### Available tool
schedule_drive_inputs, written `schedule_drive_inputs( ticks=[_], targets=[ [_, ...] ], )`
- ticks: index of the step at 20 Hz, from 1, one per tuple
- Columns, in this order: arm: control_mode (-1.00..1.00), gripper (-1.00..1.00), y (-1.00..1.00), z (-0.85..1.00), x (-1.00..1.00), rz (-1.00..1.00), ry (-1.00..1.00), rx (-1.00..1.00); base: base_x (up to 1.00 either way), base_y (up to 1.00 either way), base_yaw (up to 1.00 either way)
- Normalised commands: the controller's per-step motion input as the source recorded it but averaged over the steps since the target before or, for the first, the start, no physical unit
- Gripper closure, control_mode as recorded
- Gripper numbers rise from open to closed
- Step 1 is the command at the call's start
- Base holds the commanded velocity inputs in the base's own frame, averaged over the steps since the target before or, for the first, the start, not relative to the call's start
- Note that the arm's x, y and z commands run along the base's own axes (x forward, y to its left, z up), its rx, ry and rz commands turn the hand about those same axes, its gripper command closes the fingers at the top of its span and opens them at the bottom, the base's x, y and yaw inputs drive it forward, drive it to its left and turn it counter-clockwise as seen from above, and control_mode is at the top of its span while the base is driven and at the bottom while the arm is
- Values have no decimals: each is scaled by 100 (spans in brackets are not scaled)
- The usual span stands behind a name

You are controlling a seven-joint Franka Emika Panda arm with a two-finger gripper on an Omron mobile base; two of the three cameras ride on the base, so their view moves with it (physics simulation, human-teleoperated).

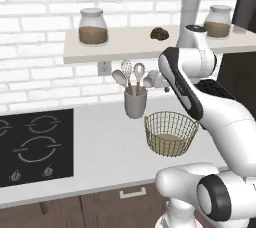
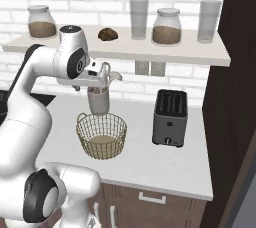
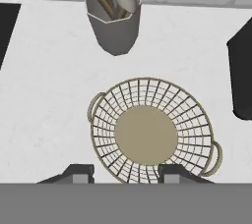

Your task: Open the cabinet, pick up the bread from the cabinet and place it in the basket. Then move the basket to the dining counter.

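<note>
The bread (image 1: 159, 33) (image 2: 107, 34), a small dark brown loaf, lies on the open white wall shelf (image 2: 125, 52) between a jar and a tall glass. The wire basket (image 1: 170, 133) (image 2: 101, 134) (image 3: 150, 132) stands empty on the light grey worktop, just in front of the utensil cup. My gripper (image 1: 156, 83) (image 2: 100, 79) (image 3: 125, 175) hangs above the basket's near rim, well below the shelf. It is open, with nothing between its fingers. The dining counter is out of view.
A grey utensil cup (image 1: 135, 103) (image 3: 114, 26) with spoons and a whisk stands behind the basket. A dark toaster (image 2: 170, 117) sits to its right, a black hob (image 1: 35, 147) to its left. Brown-filled jars (image 1: 93, 27) (image 2: 166, 27) share the shelf. A dark tall cabinet (image 2: 240, 97) closes the right side.
</note>
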Motion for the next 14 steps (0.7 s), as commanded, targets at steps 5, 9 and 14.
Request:
schedule_drive_inputs(
  ticks=[5,9,14],
  targets=[
    [-100,-100,0,1,-28,0,-9,0,0,0,0],
    [-100,-100,-2,19,-63,0,-25,0,0,0,0],
    [-100,-100,0,94,-40,-3,-8,0,0,0,0]
  ],
)
